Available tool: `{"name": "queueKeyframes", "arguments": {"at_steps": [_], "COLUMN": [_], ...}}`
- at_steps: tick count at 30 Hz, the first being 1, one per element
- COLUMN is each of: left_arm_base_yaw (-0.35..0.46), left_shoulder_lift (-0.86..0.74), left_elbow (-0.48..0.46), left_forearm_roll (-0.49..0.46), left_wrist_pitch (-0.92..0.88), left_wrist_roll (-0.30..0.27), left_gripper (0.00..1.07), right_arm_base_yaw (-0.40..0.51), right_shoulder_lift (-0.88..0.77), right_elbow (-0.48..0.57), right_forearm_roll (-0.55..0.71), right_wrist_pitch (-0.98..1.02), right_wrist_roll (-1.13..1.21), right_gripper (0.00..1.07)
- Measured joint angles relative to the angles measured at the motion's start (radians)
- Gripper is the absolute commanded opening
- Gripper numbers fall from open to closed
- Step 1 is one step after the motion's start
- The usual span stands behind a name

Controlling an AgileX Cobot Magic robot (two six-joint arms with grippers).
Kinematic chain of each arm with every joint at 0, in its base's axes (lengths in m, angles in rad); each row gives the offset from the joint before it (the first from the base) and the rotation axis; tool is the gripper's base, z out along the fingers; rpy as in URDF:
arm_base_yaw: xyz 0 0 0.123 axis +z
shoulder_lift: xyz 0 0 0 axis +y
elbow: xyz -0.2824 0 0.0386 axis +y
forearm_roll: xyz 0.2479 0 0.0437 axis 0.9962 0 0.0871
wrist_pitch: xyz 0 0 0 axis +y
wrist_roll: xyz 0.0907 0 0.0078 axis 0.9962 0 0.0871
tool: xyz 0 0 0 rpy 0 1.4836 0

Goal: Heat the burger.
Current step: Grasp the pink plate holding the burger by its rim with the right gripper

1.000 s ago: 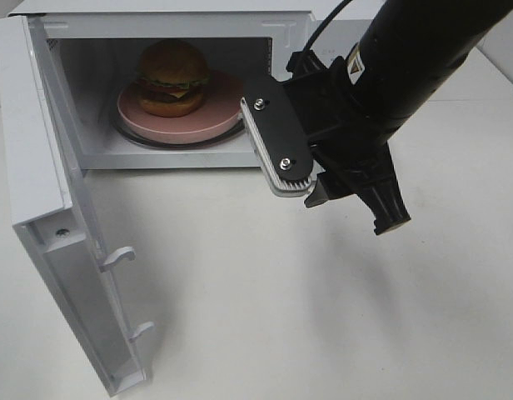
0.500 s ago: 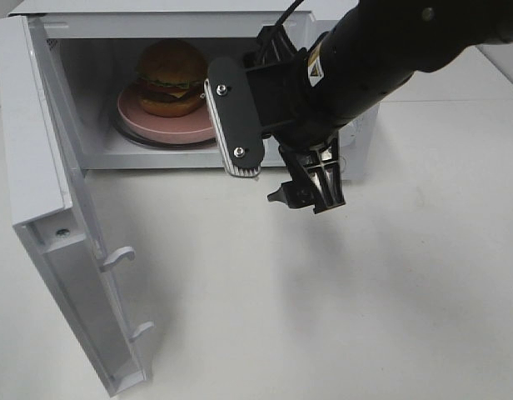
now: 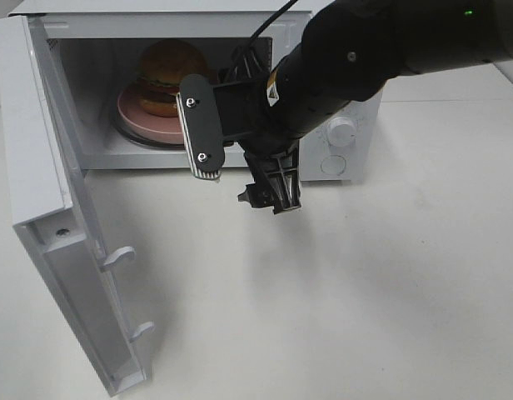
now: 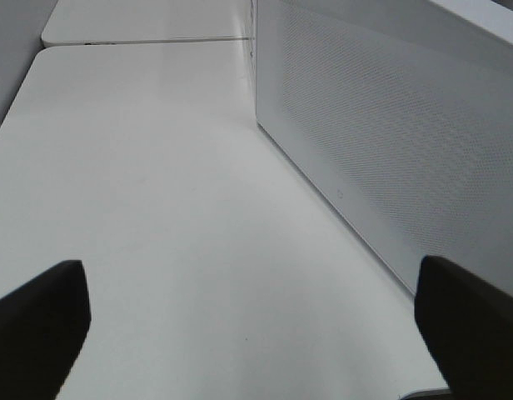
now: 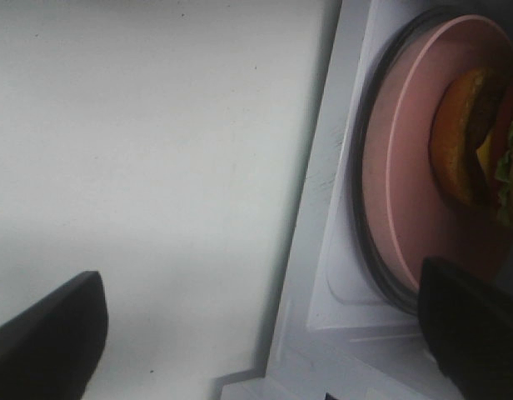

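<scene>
Since a second ago the right arm has swung across the front of the microwave [image 3: 156, 25] toward 9 o'clock in the high view. Its end effector [image 3: 231, 185] was in front of the control panel and now hangs before the lower right corner of the opening. The panel's knob [image 3: 343, 129] was hidden and now shows at 2 o'clock of the fingers. The ribbed finger [image 3: 198, 125] now covers the right edge of the plate [image 3: 136, 112] and part of the burger [image 3: 169, 62]. Burger, plate and door [image 3: 48, 208] have not moved.

The right end effector [image 5: 256, 317] is released. Its fingers stand wide apart with only bench [image 3: 365, 292] and the microwave's sill between them, and they touch nothing.

The burger [image 5: 481, 142] sits on the pink plate [image 5: 406, 167] inside the microwave, on the turntable [image 5: 365, 217], at 10 o'clock of the end effector in the high view. The door hangs open at 8 o'clock of the cavity.

The left end effector [image 4: 252, 325] is out of the high view. Its own camera shows it just as wide open and empty above bare bench, with a white perforated panel [image 4: 390, 150] at 2 o'clock.
</scene>
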Motion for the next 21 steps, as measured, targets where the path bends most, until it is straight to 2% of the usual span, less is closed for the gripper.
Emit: {"name": "queueKeyframes", "arguments": {"at_steps": [14,16,19,21], "left_arm_base_yaw": [0.000,0.000,0.000,0.000], "left_shoulder_lift": [0.000,0.000,0.000,0.000], "left_elbow": [0.000,0.000,0.000,0.000], "left_forearm_roll": [0.000,0.000,0.000,0.000], "left_wrist_pitch": [0.000,0.000,0.000,0.000], "left_wrist_roll": [0.000,0.000,0.000,0.000], "left_gripper": [0.98,0.98,0.98,0.98], "right_arm_base_yaw": [-0.007,-0.007,-0.009,-0.019], "right_shoulder_lift": [0.176,0.220,0.235,0.283], "right_elbow": [-0.201,-0.265,-0.286,-0.356], "right_forearm_roll": [-0.047,-0.061,-0.068,-0.085], "right_wrist_pitch": [0.021,0.049,0.062,0.090], "right_wrist_roll": [0.073,0.091,0.099,0.105], "right_gripper": [0.93,0.92,0.92,0.91]}}
